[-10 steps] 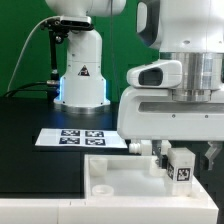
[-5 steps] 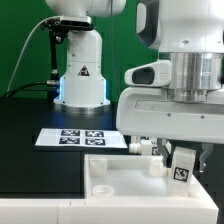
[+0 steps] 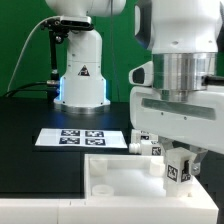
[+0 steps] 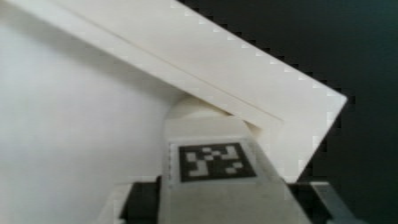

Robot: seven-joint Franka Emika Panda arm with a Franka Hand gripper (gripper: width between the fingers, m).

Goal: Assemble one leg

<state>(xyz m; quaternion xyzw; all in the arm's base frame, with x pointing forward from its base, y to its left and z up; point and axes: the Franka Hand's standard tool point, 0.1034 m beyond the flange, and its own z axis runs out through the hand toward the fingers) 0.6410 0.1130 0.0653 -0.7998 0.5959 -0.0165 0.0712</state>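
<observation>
The leg (image 3: 179, 166), a small white block with a black-and-white tag, is held in my gripper (image 3: 180, 158) at the exterior view's right, upright, standing in a corner of the large white tray-like part (image 3: 110, 178). In the wrist view the leg (image 4: 217, 160) fills the space between my two dark fingers (image 4: 146, 198), its far end in a corner of the white part (image 4: 107, 120). A second white leg (image 3: 146, 146) lies beside the part's far edge, next to my gripper. The gripper is shut on the held leg.
The marker board (image 3: 80, 138) lies flat on the black table behind the white part. The robot base (image 3: 82, 75) stands at the back, with a cable on its left. The arm's white body fills the exterior view's right.
The arm has turned. The held leg has rotated, still upright, and stays in the corner of the white part.
</observation>
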